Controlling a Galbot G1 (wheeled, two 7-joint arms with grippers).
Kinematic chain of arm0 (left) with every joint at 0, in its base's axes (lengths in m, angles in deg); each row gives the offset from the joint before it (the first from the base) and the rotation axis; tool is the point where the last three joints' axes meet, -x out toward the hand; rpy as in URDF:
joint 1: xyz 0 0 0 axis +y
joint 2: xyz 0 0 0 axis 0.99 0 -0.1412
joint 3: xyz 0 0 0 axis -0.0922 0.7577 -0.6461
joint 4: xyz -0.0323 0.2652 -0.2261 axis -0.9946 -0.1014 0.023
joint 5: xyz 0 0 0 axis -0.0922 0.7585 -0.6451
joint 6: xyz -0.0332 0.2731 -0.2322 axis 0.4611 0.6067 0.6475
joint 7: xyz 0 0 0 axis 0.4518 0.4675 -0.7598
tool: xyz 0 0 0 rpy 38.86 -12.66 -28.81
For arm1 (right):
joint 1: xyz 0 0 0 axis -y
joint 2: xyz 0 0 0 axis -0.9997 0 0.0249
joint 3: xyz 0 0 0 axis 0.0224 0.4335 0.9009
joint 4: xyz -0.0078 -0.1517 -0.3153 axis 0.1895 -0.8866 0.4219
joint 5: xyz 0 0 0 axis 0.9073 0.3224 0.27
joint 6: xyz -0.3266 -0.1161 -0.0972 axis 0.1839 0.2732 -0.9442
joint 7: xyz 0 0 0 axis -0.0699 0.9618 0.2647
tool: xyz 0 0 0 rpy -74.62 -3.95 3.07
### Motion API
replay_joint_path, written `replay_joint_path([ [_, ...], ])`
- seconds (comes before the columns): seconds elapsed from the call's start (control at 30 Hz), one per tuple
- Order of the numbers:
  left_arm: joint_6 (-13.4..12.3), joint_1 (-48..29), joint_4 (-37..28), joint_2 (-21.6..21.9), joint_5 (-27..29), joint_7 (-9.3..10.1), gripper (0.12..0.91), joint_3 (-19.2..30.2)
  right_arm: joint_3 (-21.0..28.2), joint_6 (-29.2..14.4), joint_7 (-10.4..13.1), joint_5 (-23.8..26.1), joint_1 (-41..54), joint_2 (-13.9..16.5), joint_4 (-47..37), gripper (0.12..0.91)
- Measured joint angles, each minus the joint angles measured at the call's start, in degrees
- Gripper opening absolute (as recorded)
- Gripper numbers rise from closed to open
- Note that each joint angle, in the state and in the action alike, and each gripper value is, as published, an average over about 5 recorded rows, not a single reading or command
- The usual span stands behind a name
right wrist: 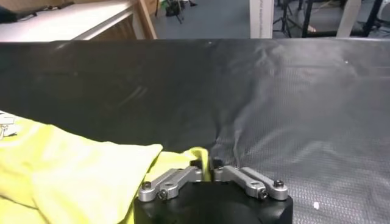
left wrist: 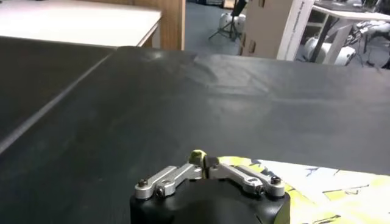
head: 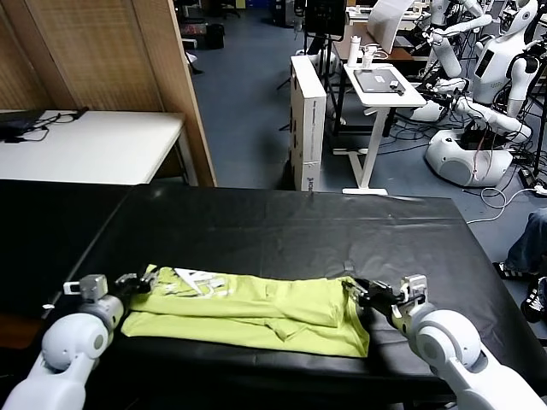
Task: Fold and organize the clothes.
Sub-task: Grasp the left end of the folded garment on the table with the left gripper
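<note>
So my left gripper (head: 137,281) and right gripper (head: 363,293) each close on an opposite end of the thin lime-green T-shirt (head: 256,307), whose long axis runs straight between them.

A black table cloth (head: 282,231) covers the table; behind stand a white desk (head: 85,145) and a cardboard box (head: 308,120).

Both arms reach in low from the near edge of the table. The left gripper (head: 139,281) is closing on the shirt's (head: 256,309) left end, and the right gripper (head: 363,293) is clamped on its right end, wrists level.
</note>
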Motion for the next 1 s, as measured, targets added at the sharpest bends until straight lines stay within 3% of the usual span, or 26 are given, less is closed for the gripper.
replay_joint_path([
  [0.23,-0.31,-1.09,-0.74,0.33,-0.50,0.35,0.146,-0.33,-0.01,-0.73,-1.12,-0.28,0.10,-0.31,-0.49,0.152],
  [0.33,-0.63,-1.03,-0.46,0.05,-0.63,0.32,0.147,-0.24,-0.62,-2.53,-3.08,-0.20,-0.39,0.16,-0.21,0.254],
  [0.4,-1.16,-0.79,-0.10,-0.05,-0.59,0.27,0.169,-0.31,-1.05,-4.10,-4.70,-0.15,-0.73,0.79,0.22,0.383],
  [0.5,-1.95,-0.20,0.29,0.36,-0.71,0.31,0.297,-0.84,-1.75,-6.39,-6.78,-0.21,-1.24,2.19,1.17,0.573],
  [0.57,-2.11,0.27,0.41,1.00,-1.35,0.61,0.429,-1.40,-2.34,-7.70,-7.42,-0.32,-1.70,3.38,1.97,0.687],
  [0.63,-1.64,0.82,0.65,1.93,-2.94,1.24,0.543,-2.12,-3.16,-8.98,-7.71,-0.36,-2.38,4.69,2.90,0.804],
  [0.7,-0.11,1.56,1.17,3.19,-5.63,2.44,0.675,-3.03,-4.32,-10.75,-8.24,-0.28,-3.48,5.95,4.01,0.874],
  [0.8,3.28,3.39,2.50,5.76,-11.50,4.19,0.834,-5.03,-6.71,-13.92,-9.82,-0.17,-6.03,7.07,5.89,0.903],
  [0.87,5.15,5.21,3.75,7.50,-16.42,4.58,0.887,-6.97,-8.79,-15.27,-11.35,-0.11,-8.42,7.16,7.28,0.906],
  [1.0,7.94,9.95,6.39,9.31,-24.32,2.49,0.906,-11.86,-13.34,-16.24,-14.19,0.11,-14.04,6.49,10.09,0.907],
])
